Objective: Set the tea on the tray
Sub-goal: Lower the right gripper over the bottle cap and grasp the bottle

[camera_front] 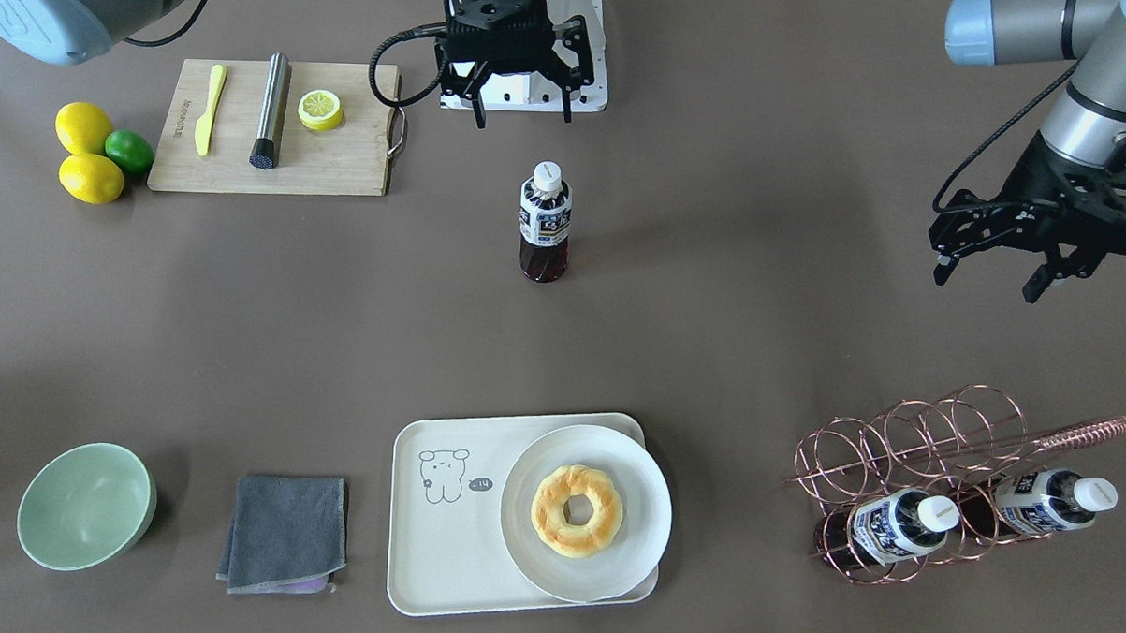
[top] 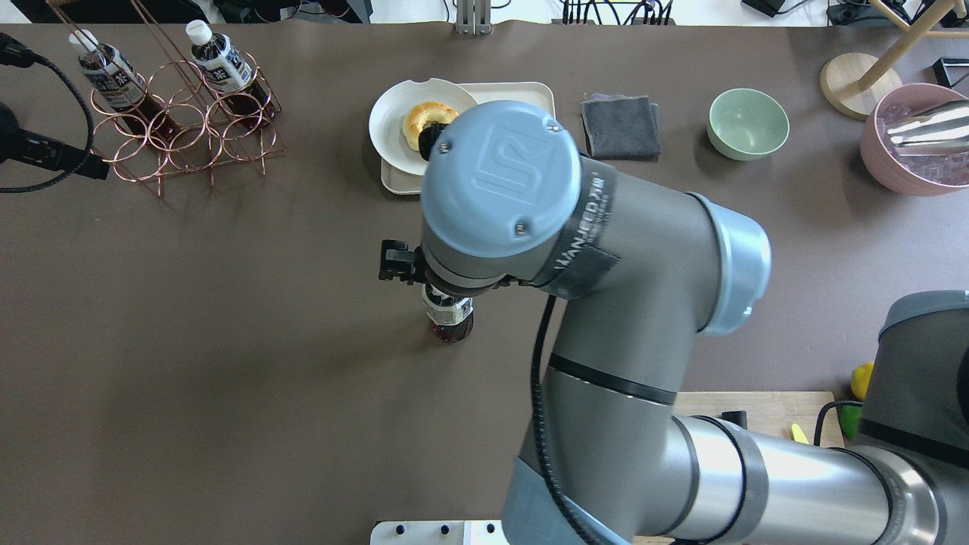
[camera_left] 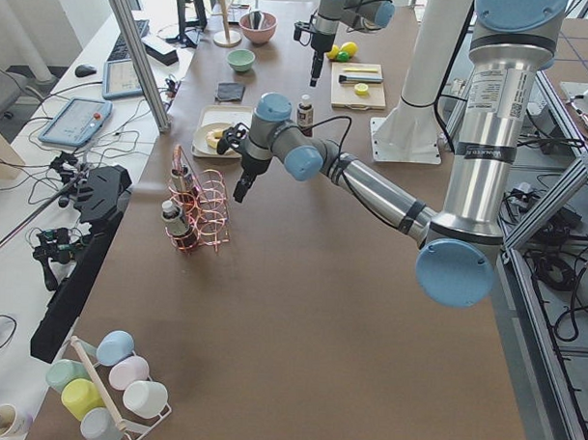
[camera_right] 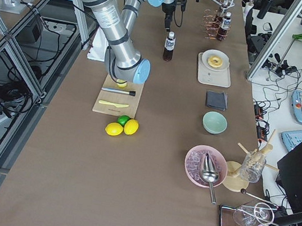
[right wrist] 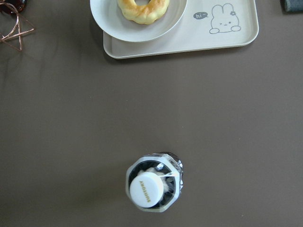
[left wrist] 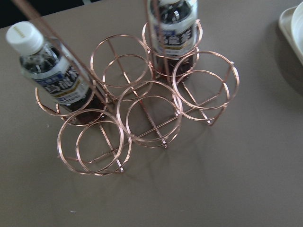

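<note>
One tea bottle [camera_front: 544,222] stands upright on the brown table, mid-table; it also shows from above in the right wrist view [right wrist: 152,189]. Two bottles alike [camera_front: 898,525] [camera_front: 1053,498] stand in a copper wire rack [camera_front: 905,441]. The cream tray [camera_front: 442,556] with the rabbit drawing holds a white plate [camera_front: 634,563] with a doughnut [camera_front: 577,509]. My right gripper [camera_front: 524,118] is open and empty, hanging just behind the standing bottle. My left gripper [camera_front: 987,283] is open and empty, above the table near the rack.
A wooden cutting board [camera_front: 344,159] with a yellow knife, a metal muddler and a lemon half lies beside lemons and a lime [camera_front: 90,178]. A green bowl [camera_front: 86,506] and a grey cloth [camera_front: 286,532] sit beside the tray.
</note>
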Controlling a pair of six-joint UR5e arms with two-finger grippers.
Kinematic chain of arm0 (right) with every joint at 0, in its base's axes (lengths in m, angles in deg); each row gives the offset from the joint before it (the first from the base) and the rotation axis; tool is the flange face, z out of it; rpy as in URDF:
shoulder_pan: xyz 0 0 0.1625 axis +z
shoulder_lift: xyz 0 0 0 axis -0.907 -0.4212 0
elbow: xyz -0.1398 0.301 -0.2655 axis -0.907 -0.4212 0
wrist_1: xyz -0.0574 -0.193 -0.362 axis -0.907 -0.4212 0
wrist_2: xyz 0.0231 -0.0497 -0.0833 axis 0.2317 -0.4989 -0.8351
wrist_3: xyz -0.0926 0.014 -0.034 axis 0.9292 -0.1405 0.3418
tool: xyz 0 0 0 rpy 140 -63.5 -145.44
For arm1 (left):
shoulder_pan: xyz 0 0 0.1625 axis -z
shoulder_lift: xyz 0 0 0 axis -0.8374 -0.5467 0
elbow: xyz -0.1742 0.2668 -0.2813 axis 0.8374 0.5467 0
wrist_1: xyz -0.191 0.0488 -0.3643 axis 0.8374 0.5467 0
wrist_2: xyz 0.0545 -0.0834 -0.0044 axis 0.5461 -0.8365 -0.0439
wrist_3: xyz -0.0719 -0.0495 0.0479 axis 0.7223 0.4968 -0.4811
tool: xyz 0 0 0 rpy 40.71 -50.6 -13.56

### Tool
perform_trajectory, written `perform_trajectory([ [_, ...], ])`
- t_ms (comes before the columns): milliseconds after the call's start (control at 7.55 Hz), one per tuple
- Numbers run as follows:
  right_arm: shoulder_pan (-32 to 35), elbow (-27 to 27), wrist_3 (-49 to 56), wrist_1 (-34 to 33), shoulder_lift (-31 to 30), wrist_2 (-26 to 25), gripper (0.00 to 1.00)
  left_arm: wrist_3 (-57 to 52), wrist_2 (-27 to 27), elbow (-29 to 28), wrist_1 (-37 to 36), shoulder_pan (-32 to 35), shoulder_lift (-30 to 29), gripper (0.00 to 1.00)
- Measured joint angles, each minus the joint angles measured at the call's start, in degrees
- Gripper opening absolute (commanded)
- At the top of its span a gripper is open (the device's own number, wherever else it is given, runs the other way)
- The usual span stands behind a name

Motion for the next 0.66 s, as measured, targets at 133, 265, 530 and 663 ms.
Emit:
perform_trajectory([
  [133,-0.62,-4.53,-0.53,-0.17,3.31,-0.82,0.90,-1.01,-2.17,-1.32,3.72,1.83,2.39,0.97],
  [265,-0.83,-7.59,-0.53,-0.21,5.01,-1.32,0.90,-1.34,-3.47,-1.81,6.13,2.81,4.09,0.97],
  [530,-0.81,-11.08,1.69,0.12,5.73,-3.23,0.86,-1.27,-4.15,-1.49,8.63,3.30,6.20,0.97],
  [663,-0.78,-11.59,2.62,0.10,5.53,-3.53,0.85,-1.24,-4.21,-1.26,9.09,3.33,6.72,0.97],
])
